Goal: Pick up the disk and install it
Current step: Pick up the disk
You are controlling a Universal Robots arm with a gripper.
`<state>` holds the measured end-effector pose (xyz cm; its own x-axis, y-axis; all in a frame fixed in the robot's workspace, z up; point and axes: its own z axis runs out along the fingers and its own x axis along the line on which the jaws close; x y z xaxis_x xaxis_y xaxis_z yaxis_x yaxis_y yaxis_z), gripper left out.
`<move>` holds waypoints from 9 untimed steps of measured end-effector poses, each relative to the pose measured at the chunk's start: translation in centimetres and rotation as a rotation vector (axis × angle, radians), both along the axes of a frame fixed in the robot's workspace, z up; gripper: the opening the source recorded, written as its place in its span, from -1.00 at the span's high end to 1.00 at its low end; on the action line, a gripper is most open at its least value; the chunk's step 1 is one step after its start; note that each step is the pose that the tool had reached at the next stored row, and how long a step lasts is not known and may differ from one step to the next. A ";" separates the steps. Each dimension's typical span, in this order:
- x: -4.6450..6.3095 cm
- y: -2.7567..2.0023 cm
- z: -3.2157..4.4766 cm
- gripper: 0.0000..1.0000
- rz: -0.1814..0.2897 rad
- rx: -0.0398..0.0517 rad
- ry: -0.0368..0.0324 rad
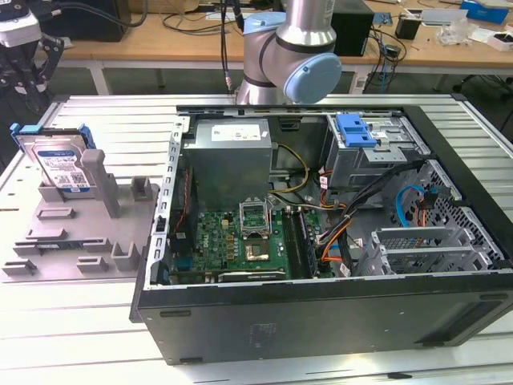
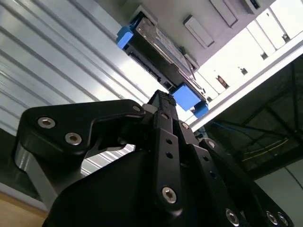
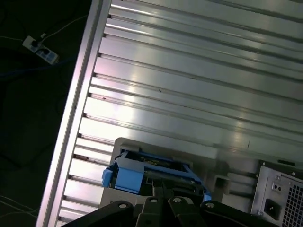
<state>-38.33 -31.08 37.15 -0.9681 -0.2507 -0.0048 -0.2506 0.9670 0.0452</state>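
Observation:
The disk [image 1: 60,160], silver with a white-and-blue label and clipped in a blue carrier, stands tilted in the grey holder [image 1: 80,233] at the exterior view's left. In the second wrist view it is seen edge-on [image 2: 158,45] just beyond my gripper [image 2: 161,100]. The black links there come together at one tip, shut with nothing between them, apart from the disk. In the first wrist view the disk [image 3: 151,168] lies just past the gripper's links. In the exterior view my gripper [image 1: 20,72] hangs above and behind the disk.
An open computer case [image 1: 321,305] lies at the exterior view's right, with the motherboard [image 1: 240,241], a power supply [image 1: 228,156] and a grey drive cage [image 1: 377,156] topped by a blue bracket [image 1: 355,128]. The ribbed metal table [image 1: 80,321] carries everything. A cluttered bench [image 1: 160,32] stands behind.

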 end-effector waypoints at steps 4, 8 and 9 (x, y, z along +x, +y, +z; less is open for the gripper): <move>0.0 0.00 -0.01 0.79 0.103 0.0000 0.0000; 0.0 0.00 -0.01 0.66 0.189 -0.0001 0.0000; 0.0 0.00 -0.01 0.53 0.209 0.0000 0.0000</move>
<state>-38.33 -31.08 37.13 -0.8948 -0.4464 -0.0048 -0.4461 0.8938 0.0452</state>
